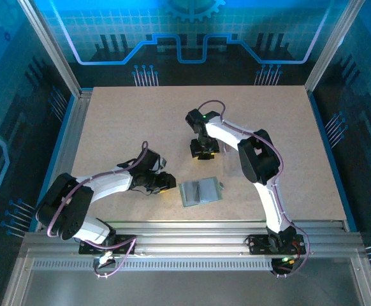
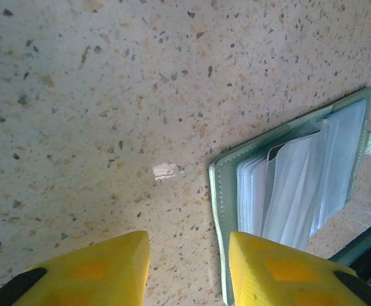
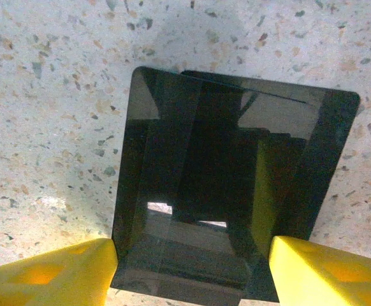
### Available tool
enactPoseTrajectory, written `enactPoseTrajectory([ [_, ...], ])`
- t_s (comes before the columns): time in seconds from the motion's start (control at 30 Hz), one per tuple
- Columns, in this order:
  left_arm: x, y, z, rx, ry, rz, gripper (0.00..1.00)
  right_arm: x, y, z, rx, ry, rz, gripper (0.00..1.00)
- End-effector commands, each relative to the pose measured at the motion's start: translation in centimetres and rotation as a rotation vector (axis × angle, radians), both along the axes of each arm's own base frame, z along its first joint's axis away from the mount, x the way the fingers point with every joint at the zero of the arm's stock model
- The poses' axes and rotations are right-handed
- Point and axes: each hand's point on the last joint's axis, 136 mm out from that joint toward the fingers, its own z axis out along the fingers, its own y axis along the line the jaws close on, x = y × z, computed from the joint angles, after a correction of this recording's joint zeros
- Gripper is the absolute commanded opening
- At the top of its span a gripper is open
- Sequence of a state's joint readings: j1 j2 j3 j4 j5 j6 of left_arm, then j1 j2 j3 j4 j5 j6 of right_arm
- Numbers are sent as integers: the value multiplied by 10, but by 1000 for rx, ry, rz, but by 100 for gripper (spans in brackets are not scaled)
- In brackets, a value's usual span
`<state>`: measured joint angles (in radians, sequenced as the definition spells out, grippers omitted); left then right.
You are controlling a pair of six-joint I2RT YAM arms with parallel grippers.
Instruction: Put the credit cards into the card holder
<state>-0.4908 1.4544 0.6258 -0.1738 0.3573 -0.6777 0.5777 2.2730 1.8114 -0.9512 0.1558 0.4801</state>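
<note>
Nearest, left pincer (image 2: pixel 189 245): released, jaws part-spread over bare speckled surface (image 2: pixel 96 95), nothing between them; one yellow fingertip (image 2: pixel 268 268) overlapping the near rim of the card holder (image 2: pixel 216 191); touching it or not, cannot tell. At 3 o'clock of that pincer in the top view, card holder lying open and flat, pale green cover down, clear pocket leaves fanned upward; likely light, floppy and slick, so apt to slide unless pinned at a cover edge. Farther off, at 12 o'clock of the holder and apart from it, two overlapping black credit cards (image 3: pixel 236 166) flat on the surface; right pincer (image 3: pixel 192 261) low over it, released, jaws spread to either side of the cards, gripping nothing. Probably thin, stiff, glossy; hard to lift from flat; best pinched across two opposite edges, or tipped up at one edge first.
</note>
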Motion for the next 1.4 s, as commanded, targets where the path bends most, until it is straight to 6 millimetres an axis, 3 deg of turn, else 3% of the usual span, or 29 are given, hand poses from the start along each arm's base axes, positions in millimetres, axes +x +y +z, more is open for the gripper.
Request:
enactPoseTrajectory([
  [0.0,0,-1,-3,-18,2,-14,39,-30,4,-48,-22,143,-5,70],
  [0.1,-1,0,-6,-18,7,-11,39,-32,6,-52,-15,157,-11,75],
  [0.47,-3,1,-9,-23,15,-11,38,-34,9,-55,3,161,-50,77],
  [0.77,-5,2,-10,-23,17,-6,38,-29,2,-37,-11,124,-51,76],
  [0.8,-5,2,-10,-24,15,-5,38,-25,4,-23,12,97,-54,76],
  [1.0,-6,3,-8,-28,10,-2,38,-15,-2,-5,-28,49,-44,73],
  [1.37,-11,5,-12,-27,13,-2,38,-14,10,15,73,15,-101,78],
])
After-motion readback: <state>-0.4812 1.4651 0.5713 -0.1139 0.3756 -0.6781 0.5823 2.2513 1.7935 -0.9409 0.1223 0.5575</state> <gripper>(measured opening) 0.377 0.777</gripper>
